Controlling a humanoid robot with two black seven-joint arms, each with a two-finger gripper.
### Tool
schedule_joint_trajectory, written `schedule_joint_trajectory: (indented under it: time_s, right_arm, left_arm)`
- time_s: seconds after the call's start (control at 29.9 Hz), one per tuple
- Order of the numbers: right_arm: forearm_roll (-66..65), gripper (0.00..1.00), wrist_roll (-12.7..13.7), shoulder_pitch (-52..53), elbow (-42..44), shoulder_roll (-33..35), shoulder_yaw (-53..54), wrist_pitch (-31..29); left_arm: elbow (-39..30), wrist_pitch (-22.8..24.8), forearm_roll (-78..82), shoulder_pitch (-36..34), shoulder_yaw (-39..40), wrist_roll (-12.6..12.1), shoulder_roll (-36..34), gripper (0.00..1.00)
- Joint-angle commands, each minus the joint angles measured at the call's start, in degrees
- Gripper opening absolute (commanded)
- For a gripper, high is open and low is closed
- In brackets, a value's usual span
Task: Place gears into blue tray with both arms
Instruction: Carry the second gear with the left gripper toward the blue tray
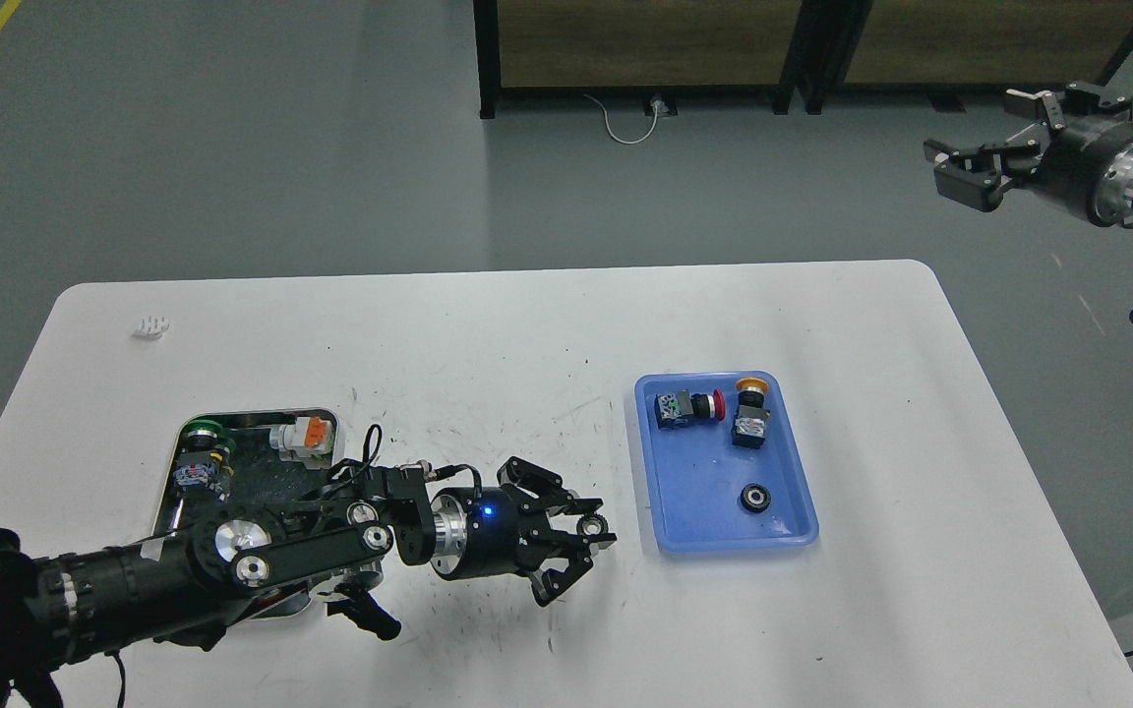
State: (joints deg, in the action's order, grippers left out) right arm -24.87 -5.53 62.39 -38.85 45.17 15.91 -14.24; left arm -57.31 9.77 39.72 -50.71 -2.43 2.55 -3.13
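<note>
The blue tray point(699, 492) lies on the right half of the white table. One black gear point(754, 498) with a shiny hub rests flat in its near part. A second gear point(589, 529) is pinched at the tips of my left gripper point(590, 539), which is shut on it just above the table, a short way left of the tray's near left corner. My right gripper point(960, 175) hangs high off the table's far right corner, fingers apart and holding nothing.
Two push-button switches, red-capped point(689, 407) and orange-capped point(751, 418), lie at the blue tray's far end. A steel tray point(176, 462) at near left holds a green-capped switch point(201, 435) and an orange-and-white part point(304, 438). A small white piece point(151, 325) lies far left.
</note>
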Motion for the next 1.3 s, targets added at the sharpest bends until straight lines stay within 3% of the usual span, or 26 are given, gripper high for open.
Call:
schedule_joint_trajectory:
  time_s: [0.0,0.43,1.27]
  right_arm:
    - [0.0,0.92,-0.1,-0.3,0.4,-0.2,0.0,0.0]
    - [-0.1,0.92,-0.3,-1.0,1.0,-0.9,0.0,-0.1]
    - [-0.1,0.92,-0.3,-1.0,1.9,-1.8,0.0,-0.1]
  left_arm:
    - [3.5,0.0,0.0,0.0,-0.6,0.0,3.0,0.19]
    - [10.0,-0.1,-0.2,0.6,-1.3,0.1,3.1,0.2]
    - [10.1,0.0,-0.4,0.4,-3.0,0.2,3.1,0.23]
